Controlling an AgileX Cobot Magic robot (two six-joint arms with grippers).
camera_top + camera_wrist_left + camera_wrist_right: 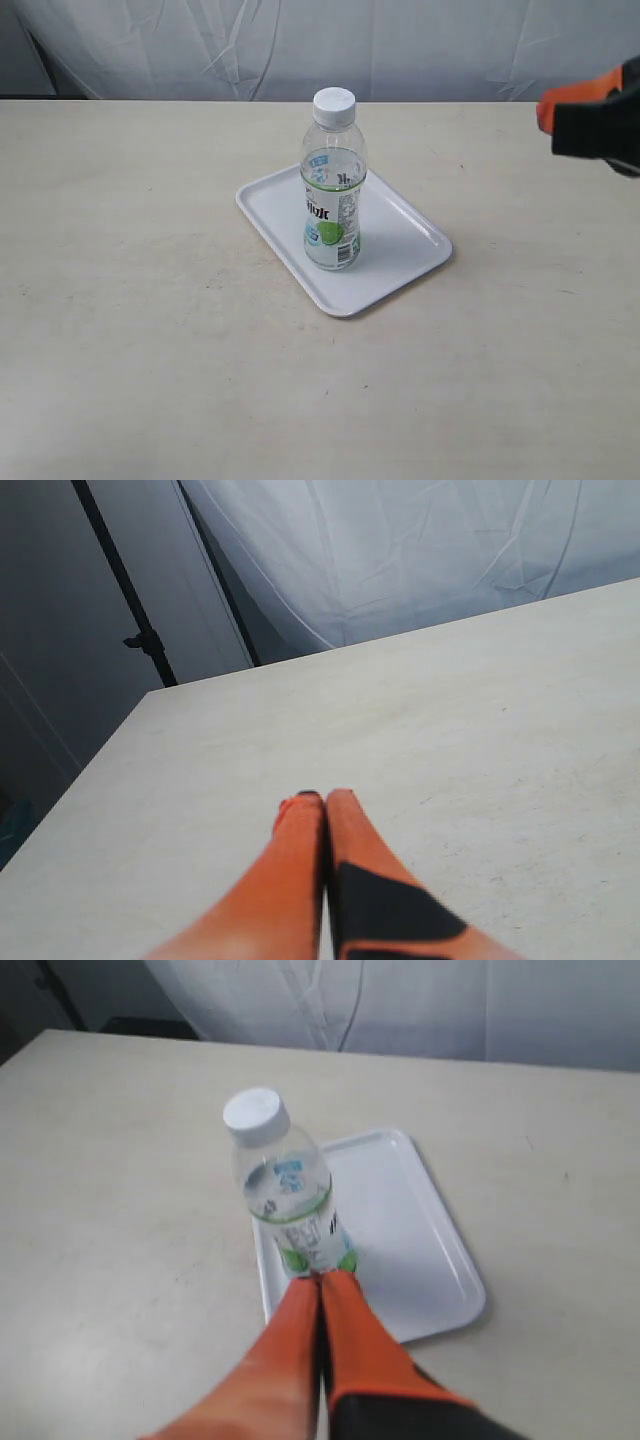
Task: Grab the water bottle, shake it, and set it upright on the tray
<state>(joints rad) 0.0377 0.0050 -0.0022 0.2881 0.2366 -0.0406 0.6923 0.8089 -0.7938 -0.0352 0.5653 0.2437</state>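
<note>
Beige table [150,350], white drape [300,40] behind. Bottle [333,190] upright on tray [400,230]: placing looks done. Left gripper [325,800], right gripper [320,1278]: jaws closed, empty. Next: keep clear of bottle.

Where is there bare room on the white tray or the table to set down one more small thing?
The flat white plastic tray is bare between the clear plastic water bottle with white cap and its right rim. The beige table is bare left of the tray and in front of it. Tighter: far right, where the orange right gripper hangs.
</note>
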